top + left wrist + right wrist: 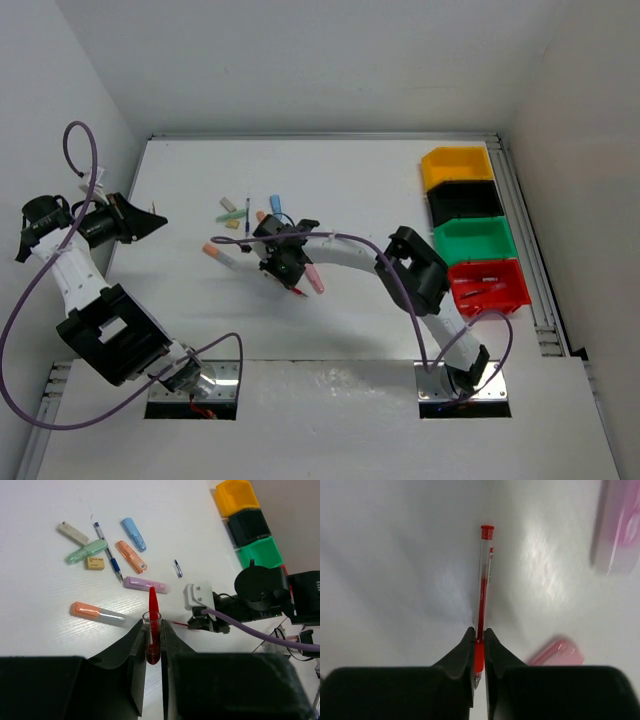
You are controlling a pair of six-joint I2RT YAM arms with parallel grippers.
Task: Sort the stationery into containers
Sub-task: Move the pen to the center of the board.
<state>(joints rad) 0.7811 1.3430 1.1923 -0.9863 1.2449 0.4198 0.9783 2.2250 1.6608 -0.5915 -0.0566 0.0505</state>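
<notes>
White walls [300, 60] close in on a white table [380, 170], where the right gripper [479, 632] is clamped on a red pen [482, 580] near the middle of the surface. The left gripper [151, 626], raised at the left side, pinches a second red pen [153, 600]. Pastel markers [132, 556] lie scattered nearby; four coloured bins [475, 243] line the right edge.

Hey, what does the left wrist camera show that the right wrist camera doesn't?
Only the left wrist view: the left gripper shut on a capped red pen, a blue pen, the yellow bin, black bin and green bin. Only the right wrist view: a blurred pink marker. Both: the right gripper shut on the other red pen, and the white table.
</notes>
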